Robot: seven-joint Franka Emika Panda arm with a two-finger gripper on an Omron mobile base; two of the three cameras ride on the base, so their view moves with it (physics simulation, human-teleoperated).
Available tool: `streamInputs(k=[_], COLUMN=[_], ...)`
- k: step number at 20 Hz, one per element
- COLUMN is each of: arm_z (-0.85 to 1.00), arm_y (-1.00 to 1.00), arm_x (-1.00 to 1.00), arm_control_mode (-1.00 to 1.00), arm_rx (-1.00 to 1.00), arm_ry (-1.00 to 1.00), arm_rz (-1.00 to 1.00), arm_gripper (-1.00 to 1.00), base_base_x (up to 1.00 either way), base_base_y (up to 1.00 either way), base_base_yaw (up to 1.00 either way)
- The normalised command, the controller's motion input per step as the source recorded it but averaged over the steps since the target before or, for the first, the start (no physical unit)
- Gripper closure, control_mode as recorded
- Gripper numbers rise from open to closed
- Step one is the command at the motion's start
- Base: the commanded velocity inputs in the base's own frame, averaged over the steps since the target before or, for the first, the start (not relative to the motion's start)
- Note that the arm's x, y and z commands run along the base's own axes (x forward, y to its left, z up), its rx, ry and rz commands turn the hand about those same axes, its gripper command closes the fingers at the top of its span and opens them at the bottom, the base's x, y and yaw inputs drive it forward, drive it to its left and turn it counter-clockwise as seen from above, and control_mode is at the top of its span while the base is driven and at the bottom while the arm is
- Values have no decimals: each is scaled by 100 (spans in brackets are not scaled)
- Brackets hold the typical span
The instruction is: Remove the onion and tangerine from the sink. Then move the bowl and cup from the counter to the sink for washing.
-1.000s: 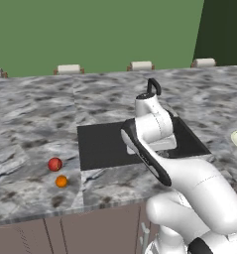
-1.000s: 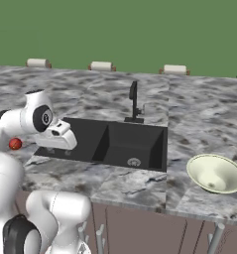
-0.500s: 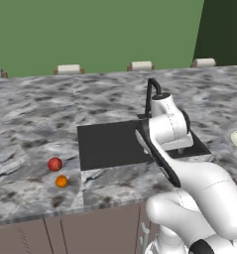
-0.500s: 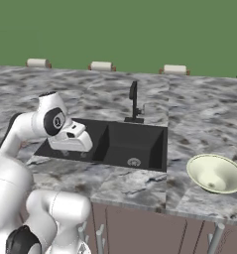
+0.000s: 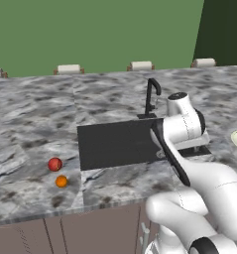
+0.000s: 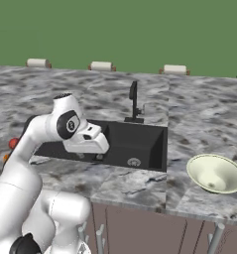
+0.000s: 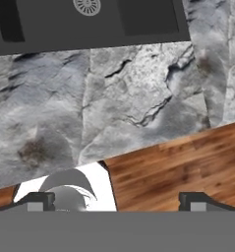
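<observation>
Green walls are backing a long marble counter (image 5: 35,114) with a black sink (image 5: 115,144) sunk into its middle. In the left base view the onion (image 5: 54,164) and the tangerine (image 5: 61,181) are sitting on the marble at about 9 o'clock from the basin, just beside each other and already out of it, so the first half of the job looks done. In the right base view the bowl (image 6: 215,173) is resting upright on the counter at about 4 o'clock from the sink, near the front edge. The cup cannot be made out.

The gripper (image 6: 92,156) is hanging over the front lip of the basin, and in the hand view its fingers (image 7: 36,201) are standing spread as wide as they go, gripping nothing, pointing down at the marble strip and the wooden floor beyond it.

The bowl is likely rigid, light and smooth-glazed, so it could slip or chip if knocked. Its width rules out spanning it; pinching the rim wall, one finger inside and one outside, seems the sound hold.

Open marble is lying between bowl and sink, giving a free path. The front edge close to the bowl, and the faucet (image 6: 134,101) at the basin's 12 o'clock, are the things to steer wide of.
</observation>
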Motion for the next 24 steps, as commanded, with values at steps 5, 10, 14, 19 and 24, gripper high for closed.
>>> streamInputs(k=[5,10,14,19,24], arm_z=[6,4,1,0,0], arm_y=[-48,-50,-51,-48,-42], arm_x=[0,0,1,2,8], arm_control_mode=[-100,-100,-100,-100,-100], arm_rx=[-2,-1,0,0,0], arm_ry=[0,0,0,0,0], arm_rz=[0,8,14,17,11], arm_gripper=[-100,-100,-100,-100,-100], base_base_x=[0,0,0,0,0], base_base_y=[0,0,0,0,0], base_base_yaw=[0,0,0,0,0])
